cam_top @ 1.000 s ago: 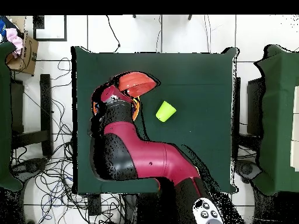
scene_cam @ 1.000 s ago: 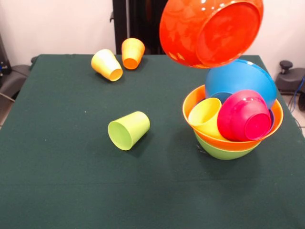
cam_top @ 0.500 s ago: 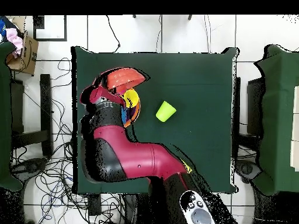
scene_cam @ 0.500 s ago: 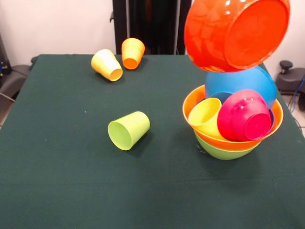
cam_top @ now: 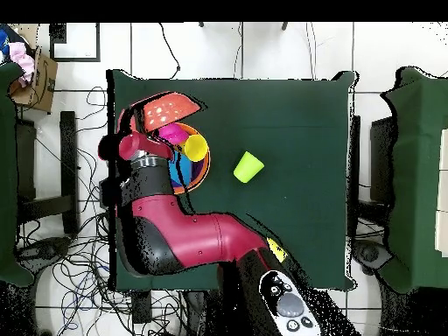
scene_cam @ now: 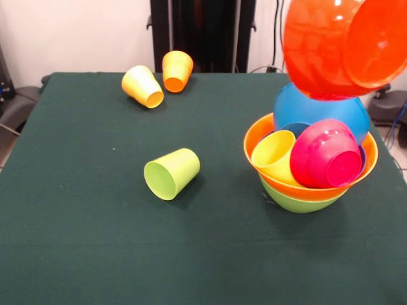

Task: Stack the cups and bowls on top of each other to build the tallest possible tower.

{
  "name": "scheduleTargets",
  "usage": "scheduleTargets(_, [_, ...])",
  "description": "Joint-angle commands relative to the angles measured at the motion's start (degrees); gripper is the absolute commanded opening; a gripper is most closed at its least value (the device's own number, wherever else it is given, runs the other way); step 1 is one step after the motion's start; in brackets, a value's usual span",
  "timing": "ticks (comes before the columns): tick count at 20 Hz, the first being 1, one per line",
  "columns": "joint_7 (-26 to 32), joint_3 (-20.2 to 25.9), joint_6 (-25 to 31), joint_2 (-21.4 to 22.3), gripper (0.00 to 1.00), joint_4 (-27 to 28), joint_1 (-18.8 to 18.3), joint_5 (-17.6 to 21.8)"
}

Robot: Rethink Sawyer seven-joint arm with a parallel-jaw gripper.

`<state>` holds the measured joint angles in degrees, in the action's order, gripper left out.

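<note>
A red-orange bowl [scene_cam: 343, 44] hangs tilted in the air at the upper right, above and a little right of the tower. In the overhead view it [cam_top: 166, 114] sits at the arm's end, and my gripper [cam_top: 149, 131] is shut on it, mostly hidden. The tower is a lime green bowl [scene_cam: 299, 202] under a large orange bowl [scene_cam: 254, 149]. That bowl holds a yellow cup [scene_cam: 275, 155], a small magenta bowl [scene_cam: 324, 155] and a blue bowl [scene_cam: 321, 108]. A lime green cup [scene_cam: 172, 173] lies on its side mid-table.
A yellow cup [scene_cam: 142, 86] and an orange cup [scene_cam: 177, 70] lie together at the table's far left, by the black pedestal [scene_cam: 197, 32]. In the overhead view my arm [cam_top: 192, 241] covers the table's lower left; cables and side tables [cam_top: 420, 175] surround it.
The arm has carried the red-orange bowl to the right in the front view and slightly higher, from above the tower's left part to above the tower's right edge. The other things have not moved.
</note>
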<state>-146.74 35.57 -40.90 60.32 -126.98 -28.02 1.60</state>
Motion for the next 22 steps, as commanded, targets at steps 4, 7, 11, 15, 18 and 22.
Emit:
scheduleTargets(4, [-14.4,0.5,-12.1,-10.9,0.0,-0.9,3.0,8.1])
scheduleTargets(7, [-13.8,-0.9,-16.8,-14.3,0.0,0.7,5.3,8.9])
scheduleTargets(11, [-13.9,-0.4,-20.7,-16.2,0.0,2.0,6.3,10.5])
scheduleTargets(15, [-13.7,0.6,-21.4,-17.7,0.0,4.1,6.8,11.4])
scheduleTargets(18, [-13.3,1.0,-21.8,-19.6,0.0,6.8,7.7,11.8])
scheduleTargets(22, [-13.1,1.5,-21.1,-21.9,0.0,10.3,8.4,12.7])
